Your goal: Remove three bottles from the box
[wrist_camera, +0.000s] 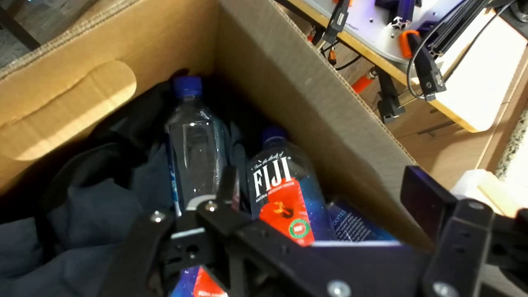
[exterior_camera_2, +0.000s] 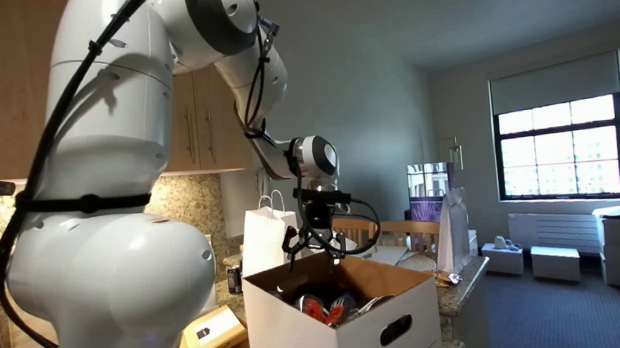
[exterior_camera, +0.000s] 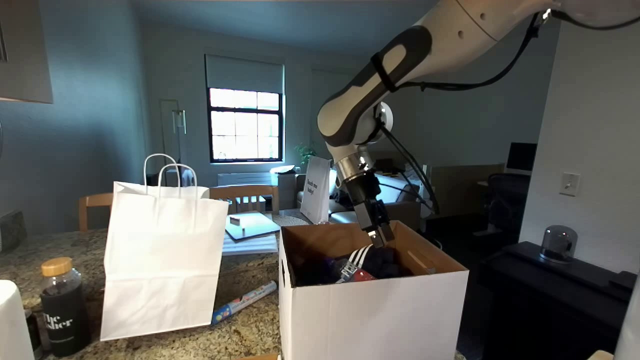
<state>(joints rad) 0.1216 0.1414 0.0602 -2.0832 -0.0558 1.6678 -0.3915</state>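
The white cardboard box (exterior_camera: pixel 370 320) with a brown inside stands on the counter; it also shows in an exterior view (exterior_camera_2: pixel 294 330) and the wrist view (wrist_camera: pixel 305 82). In the wrist view, clear bottles with blue caps lie in it: one at the left (wrist_camera: pixel 197 152), one with a FIJI label and red flower (wrist_camera: pixel 284 194) in the middle, and part of another (wrist_camera: pixel 357 222) against the wall. Red labels show in an exterior view (exterior_camera_2: pixel 313 308). My gripper (exterior_camera_2: pixel 314 261) is open and empty over the box opening, its fingertips (wrist_camera: pixel 326 189) spread above the middle bottle. Its linkage hides the lower bottle parts.
Dark cloth (wrist_camera: pixel 95 210) fills the box's other side. A white paper bag (exterior_camera: pixel 165 260), a blue tube (exterior_camera: pixel 245 302) and a dark bottle with a wooden lid (exterior_camera: pixel 62 310) stand or lie beside the box. Another white bag (exterior_camera_2: pixel 453 234) and a yellow carton (exterior_camera_2: pixel 216 333) are nearby.
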